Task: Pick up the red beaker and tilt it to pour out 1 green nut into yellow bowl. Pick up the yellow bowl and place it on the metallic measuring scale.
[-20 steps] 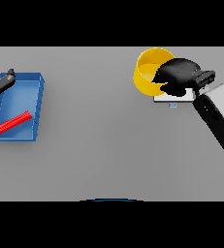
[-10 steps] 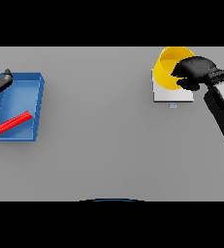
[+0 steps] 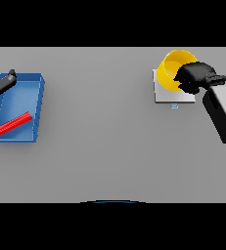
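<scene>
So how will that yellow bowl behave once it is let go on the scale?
The yellow bowl looks rigid and probably light. It sits tilted in the right hand over the scale, so released now it could rock or tip.

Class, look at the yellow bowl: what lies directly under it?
The metallic measuring scale lies under the yellow bowl; its pale plate shows left and below. The right robot hand, curled on the bowl's rim, covers the rest, and contact cannot be seen.
</scene>
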Controlling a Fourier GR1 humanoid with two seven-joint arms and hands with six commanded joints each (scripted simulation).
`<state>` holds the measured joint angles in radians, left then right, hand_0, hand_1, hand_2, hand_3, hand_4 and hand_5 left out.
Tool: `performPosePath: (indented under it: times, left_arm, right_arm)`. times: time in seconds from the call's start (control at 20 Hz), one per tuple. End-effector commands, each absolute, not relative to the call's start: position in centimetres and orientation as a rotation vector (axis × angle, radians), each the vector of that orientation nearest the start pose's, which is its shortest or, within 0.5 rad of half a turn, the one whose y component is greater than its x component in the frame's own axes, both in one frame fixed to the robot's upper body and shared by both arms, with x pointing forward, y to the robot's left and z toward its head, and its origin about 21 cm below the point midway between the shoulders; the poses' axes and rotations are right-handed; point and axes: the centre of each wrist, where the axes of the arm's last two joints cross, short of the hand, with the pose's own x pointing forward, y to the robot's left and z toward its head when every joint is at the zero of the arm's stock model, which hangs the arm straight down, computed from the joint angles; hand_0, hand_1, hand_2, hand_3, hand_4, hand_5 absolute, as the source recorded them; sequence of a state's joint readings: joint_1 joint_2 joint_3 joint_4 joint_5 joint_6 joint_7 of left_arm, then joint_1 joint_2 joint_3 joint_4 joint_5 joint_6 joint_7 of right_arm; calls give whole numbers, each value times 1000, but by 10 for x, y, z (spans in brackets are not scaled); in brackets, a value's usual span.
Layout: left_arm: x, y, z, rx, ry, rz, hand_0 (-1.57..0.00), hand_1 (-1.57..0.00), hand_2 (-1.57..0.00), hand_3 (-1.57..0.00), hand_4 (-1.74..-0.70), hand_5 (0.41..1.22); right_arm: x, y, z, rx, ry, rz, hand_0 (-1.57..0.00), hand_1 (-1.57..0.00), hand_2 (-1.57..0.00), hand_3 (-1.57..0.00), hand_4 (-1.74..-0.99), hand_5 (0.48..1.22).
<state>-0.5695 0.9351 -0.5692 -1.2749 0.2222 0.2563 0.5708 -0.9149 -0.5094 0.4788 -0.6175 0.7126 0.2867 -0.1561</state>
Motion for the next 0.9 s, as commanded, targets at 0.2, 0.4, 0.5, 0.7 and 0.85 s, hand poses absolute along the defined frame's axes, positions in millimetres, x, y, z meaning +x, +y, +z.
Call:
performPosePath:
  times: [0.2,0.4,0.5,0.7,0.85]
  left_arm:
    - [344,331,131,764,-1052,-524,1,1,1,1,-811,740]
    - [346,330,126,762,-1048,-518,1,1,1,1,-815,744]
    - [348,329,124,763,-1042,-524,1,1,1,1,-809,742]
    - [350,329,126,755,-1051,-520,1,1,1,1,-810,739]
    - [354,328,124,762,-1046,-512,1,1,1,1,-809,736]
  right_arm:
    - [441,-268,90,-652,-1051,1585,-1536,-1411,-1569,-1165,-1728,1221]
    - [443,-271,89,-627,-1019,1559,-975,-866,-954,-762,-1504,983]
    - [442,-272,86,-615,-1011,1569,-624,-554,-694,-670,-1444,887]
    - [446,-272,88,-597,-1012,1593,-255,-226,-390,-541,-1385,780]
    - [448,-271,88,-594,-998,1621,-130,-115,-244,-442,-1346,746]
